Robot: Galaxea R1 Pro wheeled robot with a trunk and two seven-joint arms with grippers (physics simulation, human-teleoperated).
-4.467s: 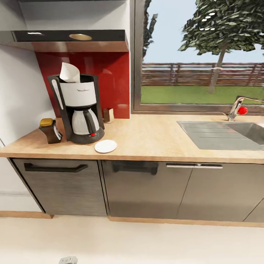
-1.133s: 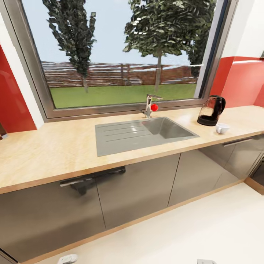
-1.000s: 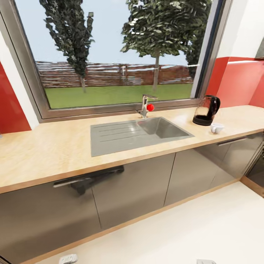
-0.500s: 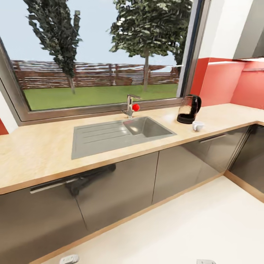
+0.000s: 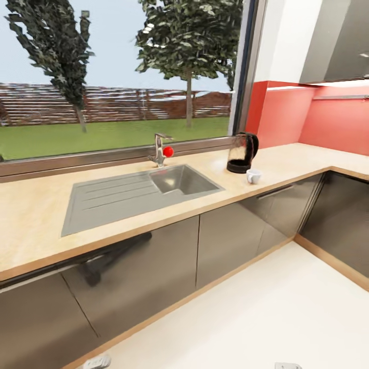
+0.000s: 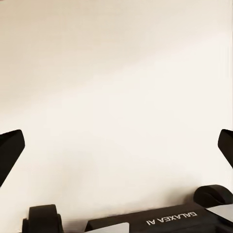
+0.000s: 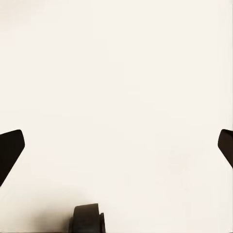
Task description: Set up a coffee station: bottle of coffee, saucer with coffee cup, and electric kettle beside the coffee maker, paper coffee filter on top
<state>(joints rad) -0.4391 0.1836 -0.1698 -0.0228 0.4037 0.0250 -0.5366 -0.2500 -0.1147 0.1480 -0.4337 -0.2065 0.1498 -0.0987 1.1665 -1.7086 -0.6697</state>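
Note:
The black and clear electric kettle stands on the wooden countertop right of the sink, below the red wall. A small white coffee cup sits just in front of it near the counter's edge. The coffee maker, saucer, filter and coffee bottle are out of view. In the left wrist view my left gripper is open, its fingertips spread wide over pale floor with nothing between them. My right gripper is likewise open and empty above the floor.
A steel sink with a red-knobbed tap lies under the large window. Dark glossy cabinet fronts run below the counter, which turns a corner at the right. Cream floor spreads in front.
The whole view has swung right along the counter: the coffee maker corner has left the picture and the sink, kettle and cup have slid leftward, with the counter's right corner coming in.

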